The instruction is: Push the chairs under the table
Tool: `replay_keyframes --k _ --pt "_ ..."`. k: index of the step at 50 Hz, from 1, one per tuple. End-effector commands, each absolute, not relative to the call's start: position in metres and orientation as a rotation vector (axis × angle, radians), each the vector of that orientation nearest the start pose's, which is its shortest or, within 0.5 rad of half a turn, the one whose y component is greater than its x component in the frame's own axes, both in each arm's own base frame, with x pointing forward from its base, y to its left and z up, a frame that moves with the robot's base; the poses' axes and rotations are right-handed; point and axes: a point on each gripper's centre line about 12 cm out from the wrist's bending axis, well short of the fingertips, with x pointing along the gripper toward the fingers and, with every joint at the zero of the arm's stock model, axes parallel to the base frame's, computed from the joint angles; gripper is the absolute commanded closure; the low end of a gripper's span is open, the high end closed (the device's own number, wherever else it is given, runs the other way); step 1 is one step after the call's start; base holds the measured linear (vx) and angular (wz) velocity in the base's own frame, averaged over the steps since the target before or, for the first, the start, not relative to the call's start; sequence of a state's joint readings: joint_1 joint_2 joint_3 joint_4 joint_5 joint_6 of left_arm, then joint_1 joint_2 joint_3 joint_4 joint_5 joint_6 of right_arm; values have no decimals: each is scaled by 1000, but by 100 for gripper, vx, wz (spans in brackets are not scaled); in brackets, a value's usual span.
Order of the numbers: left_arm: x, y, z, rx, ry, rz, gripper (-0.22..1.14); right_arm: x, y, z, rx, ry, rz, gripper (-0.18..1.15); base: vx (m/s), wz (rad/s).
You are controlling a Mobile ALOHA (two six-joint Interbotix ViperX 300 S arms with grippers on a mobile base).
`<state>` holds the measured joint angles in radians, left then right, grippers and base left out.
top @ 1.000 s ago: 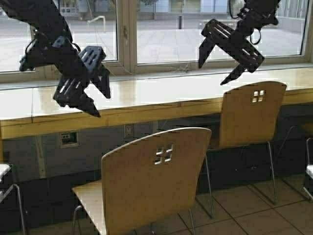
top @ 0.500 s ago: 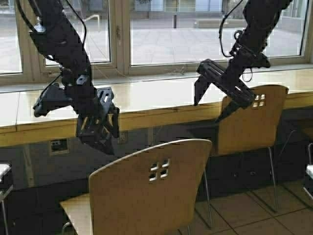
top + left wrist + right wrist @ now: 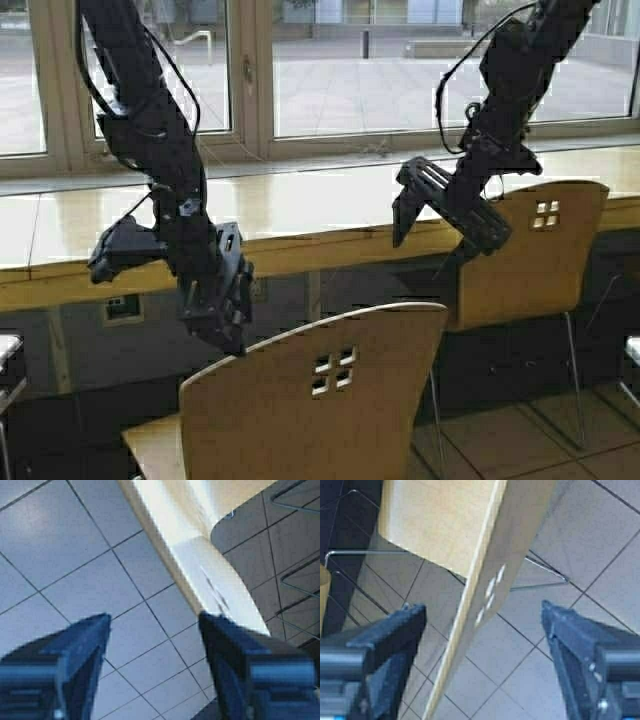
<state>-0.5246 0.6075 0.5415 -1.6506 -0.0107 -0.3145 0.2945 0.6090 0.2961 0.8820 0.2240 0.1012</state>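
Two tan plywood chairs stand before the long pale wood table [image 3: 300, 215]. The near chair [image 3: 320, 400] is pulled out from it; the far chair [image 3: 545, 250] stands closer to its front edge. My left gripper [image 3: 225, 335] points down, open, just above the left top corner of the near chair's back. In the left wrist view it [image 3: 155, 625] is open, with one finger at the back's top edge [image 3: 215, 580]. My right gripper [image 3: 420, 252] is open beside the far chair's left top corner. In the right wrist view it [image 3: 482, 612] straddles that chair's back [image 3: 500, 555], not touching.
Windows run behind the table. A wall outlet [image 3: 120, 308] sits under it. Parts of other chairs show at the left edge [image 3: 8, 360] and the right edge [image 3: 632, 350]. A tiled floor [image 3: 500, 440] lies below.
Both arms have come down from in front of the window to the tops of the chair backs. The whole scene has shifted a little, so the robot has moved.
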Motion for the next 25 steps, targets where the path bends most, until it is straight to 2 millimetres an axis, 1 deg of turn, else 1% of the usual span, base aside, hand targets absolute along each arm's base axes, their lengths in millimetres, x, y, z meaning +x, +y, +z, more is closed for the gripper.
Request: replay_keyframes --k 1,14,25 --pt "352 -206 -39 -1424 1090 712 2 453 161 8 809 1132 -100 -3 11 4" --pt "357 -210 -58 -1417 1103 733 2 459 161 -20 809 1164 -123 -3 10 4" --pt "357 -218 -83 -1399 1140 745 2 455 161 -57 804 1218 -156 -3 8 4"
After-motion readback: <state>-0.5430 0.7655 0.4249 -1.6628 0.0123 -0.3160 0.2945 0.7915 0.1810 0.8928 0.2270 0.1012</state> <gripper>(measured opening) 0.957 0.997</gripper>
